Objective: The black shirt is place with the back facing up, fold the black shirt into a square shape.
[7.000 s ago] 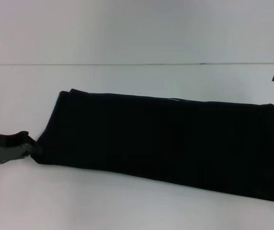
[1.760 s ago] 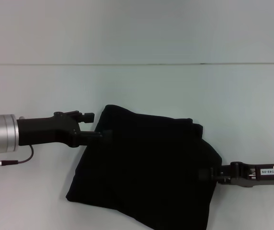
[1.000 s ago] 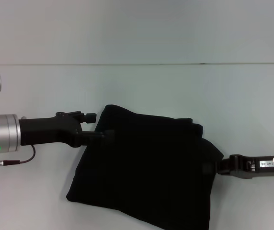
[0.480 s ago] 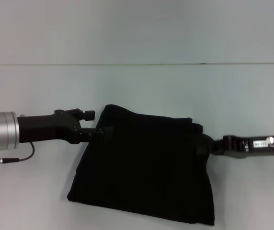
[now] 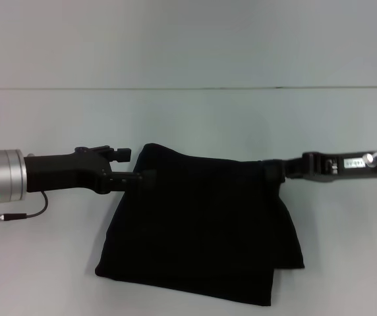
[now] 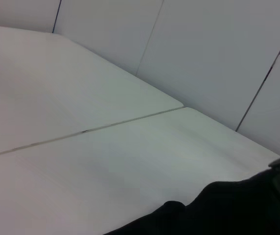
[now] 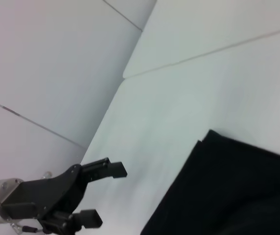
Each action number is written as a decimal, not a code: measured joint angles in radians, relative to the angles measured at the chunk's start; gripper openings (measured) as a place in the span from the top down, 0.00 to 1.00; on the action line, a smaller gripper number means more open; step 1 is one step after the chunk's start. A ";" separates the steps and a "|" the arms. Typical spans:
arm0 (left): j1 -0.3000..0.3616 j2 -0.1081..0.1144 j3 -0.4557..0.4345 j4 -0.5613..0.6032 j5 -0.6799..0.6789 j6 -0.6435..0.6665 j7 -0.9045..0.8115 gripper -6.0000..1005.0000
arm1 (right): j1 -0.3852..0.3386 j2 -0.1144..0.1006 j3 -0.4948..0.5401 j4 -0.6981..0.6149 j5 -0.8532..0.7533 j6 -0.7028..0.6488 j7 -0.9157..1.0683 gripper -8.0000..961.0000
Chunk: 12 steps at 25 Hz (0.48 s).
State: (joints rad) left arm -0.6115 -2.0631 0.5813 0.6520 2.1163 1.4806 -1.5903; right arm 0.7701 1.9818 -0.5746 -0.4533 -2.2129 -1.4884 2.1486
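Note:
The black shirt (image 5: 202, 230) lies folded into a rough square on the white table (image 5: 188, 118). My left gripper (image 5: 144, 178) reaches in from the left and meets the shirt's far left corner. My right gripper (image 5: 277, 170) comes in from the right and is shut on the far right corner, where the fabric bunches toward it. The far edge runs almost straight between the two grippers. At the near right, one layer steps out past the layer under it. The right wrist view shows the shirt (image 7: 233, 191) and my left gripper (image 7: 88, 218). The left wrist view shows the shirt's edge (image 6: 228, 210) and the tip of my right gripper.
A seam (image 5: 188, 87) crosses the table behind the shirt. Pale wall panels (image 6: 203, 49) stand beyond the table's far edge. Bare tabletop lies on all sides of the shirt.
My right gripper has moved from the shirt's right side edge away to its far right corner. The right side of the shirt has drawn in with it. The left gripper has opened, risen and moved to the right.

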 joint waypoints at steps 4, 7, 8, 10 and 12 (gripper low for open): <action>-0.002 0.001 -0.001 -0.002 -0.001 0.000 -0.003 0.06 | 0.029 0.005 -0.005 -0.005 -0.001 0.020 -0.006 0.96; -0.002 0.001 -0.002 -0.004 -0.001 -0.002 -0.008 0.06 | 0.036 0.013 -0.006 -0.014 -0.002 0.035 -0.027 0.96; -0.002 0.001 -0.002 -0.005 -0.001 -0.003 -0.011 0.06 | 0.037 0.014 -0.006 -0.014 -0.001 0.041 -0.039 0.96; -0.002 0.001 -0.002 -0.005 -0.001 -0.005 -0.017 0.06 | 0.037 0.015 -0.006 -0.017 0.000 0.047 -0.052 0.96; -0.002 0.001 -0.002 -0.005 -0.001 -0.005 -0.024 0.05 | 0.035 0.014 -0.002 -0.025 0.001 0.047 -0.060 0.96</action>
State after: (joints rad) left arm -0.6137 -2.0617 0.5797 0.6465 2.1150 1.4752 -1.6143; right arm 0.8050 1.9962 -0.5766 -0.4779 -2.2117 -1.4409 2.0886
